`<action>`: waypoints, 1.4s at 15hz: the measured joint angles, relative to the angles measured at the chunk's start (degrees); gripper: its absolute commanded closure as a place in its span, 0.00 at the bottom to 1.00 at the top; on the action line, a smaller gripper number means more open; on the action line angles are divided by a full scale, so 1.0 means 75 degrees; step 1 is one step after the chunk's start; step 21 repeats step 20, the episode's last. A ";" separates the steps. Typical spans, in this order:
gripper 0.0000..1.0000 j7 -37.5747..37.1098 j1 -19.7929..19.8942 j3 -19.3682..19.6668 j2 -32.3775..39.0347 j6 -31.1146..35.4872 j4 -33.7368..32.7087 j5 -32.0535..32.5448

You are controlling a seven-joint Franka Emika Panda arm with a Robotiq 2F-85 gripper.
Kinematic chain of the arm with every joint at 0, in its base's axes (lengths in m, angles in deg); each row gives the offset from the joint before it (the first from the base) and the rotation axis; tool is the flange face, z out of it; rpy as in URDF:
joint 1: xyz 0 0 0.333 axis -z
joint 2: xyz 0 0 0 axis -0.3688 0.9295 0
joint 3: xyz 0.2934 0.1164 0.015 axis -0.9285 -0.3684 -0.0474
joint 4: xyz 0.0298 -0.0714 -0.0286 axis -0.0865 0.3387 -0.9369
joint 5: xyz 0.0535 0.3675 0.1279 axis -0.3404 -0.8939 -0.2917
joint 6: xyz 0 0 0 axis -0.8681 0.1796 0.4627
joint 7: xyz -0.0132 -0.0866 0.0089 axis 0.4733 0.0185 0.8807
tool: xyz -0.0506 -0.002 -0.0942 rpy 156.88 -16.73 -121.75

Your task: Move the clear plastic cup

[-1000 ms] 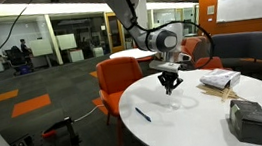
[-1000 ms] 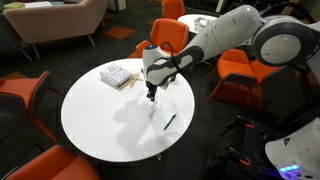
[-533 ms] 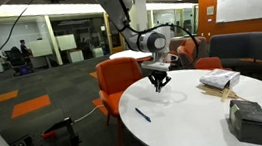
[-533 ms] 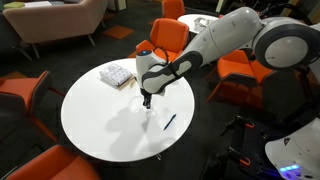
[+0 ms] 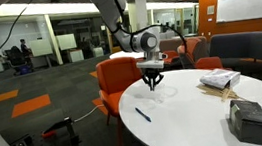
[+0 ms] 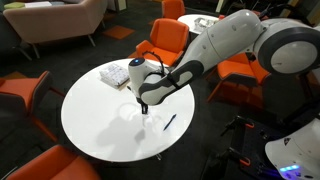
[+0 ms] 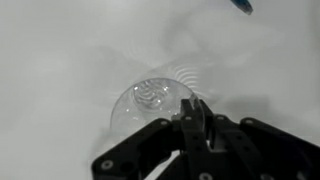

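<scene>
Over the last second the hand has slid across the tabletop, away from the edge that carries the stack of papers and toward the middle; in an exterior view it now hangs low over the white surface, with the blue pen lying nearer the edge. We read this as the move being under way, not yet finished.

In the wrist view the clear plastic cup sits directly under the hand, its round rim reaching to the fingertips; the fingers are drawn close together on that rim, so we judge them to be pinching the cup's wall. The cup is therefore near the middle of the tabletop.
</scene>
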 measured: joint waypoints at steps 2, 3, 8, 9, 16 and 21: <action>0.75 0.0168 -0.0045 -0.0011 -0.0001 0.0002 0.0000 0.0105; 0.74 0.0321 -0.0045 -0.0032 -0.0001 0.0002 0.0001 0.0114; 0.32 0.0670 0.0005 -0.0017 -0.0419 0.0117 0.0296 0.0279; 0.25 0.0689 0.0042 -0.0019 -0.0616 0.0118 0.0427 0.0281; 0.00 0.1444 0.0858 -0.0402 -0.2776 -0.0790 0.2036 -0.0543; 0.00 0.2149 0.1331 -0.0403 -0.4127 -0.0901 0.3287 -0.1143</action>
